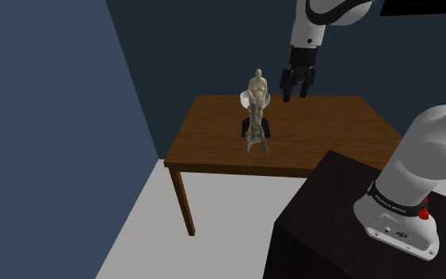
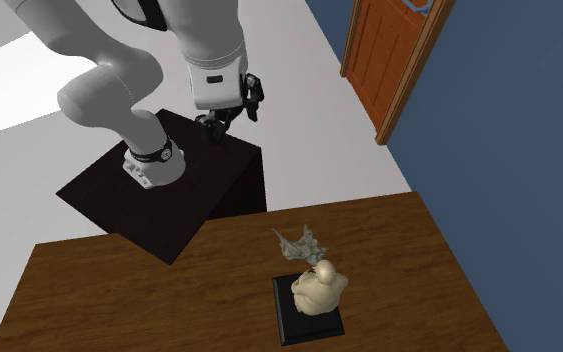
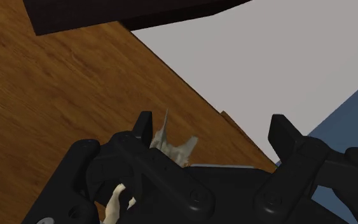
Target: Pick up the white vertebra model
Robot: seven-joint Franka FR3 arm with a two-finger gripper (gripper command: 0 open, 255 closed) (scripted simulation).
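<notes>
vertebra (image 2: 299, 243) is on the table (image 2: 119, 290), just beside the bust (image 2: 319, 285), on the side of the bust that faces the stand (image 2: 169, 200). it's a pale grey-white thing with spiky bits poking up. can't tell if it actually touches the bust's black base (image 2: 307, 318) or just sits very close to it. in the shoulder view it lines up in front of the bust, so the two sort of blur into one stack.

gripper (image 1: 295, 89) hangs in the air off to one side of the bust, about level with its head in the shoulder view. the fingers are spread wide with nothing in them. in the wrist view the vertebra peeks out past the gripper, close to one finger (image 3: 144, 124) rather than centred in the gap. it looks well below the tips and isn't touched.

so progress-wise i'd call this pre-grasp. the arm is roughly over the right area, but nothing is picked up and there's no contact. what's left:
- shift so the vertebra sits in the middle of the gap
- drop down
- close
- lift

the bust being so near is the annoying part. i reckon a finger could easily bump it on the way down.
</notes>
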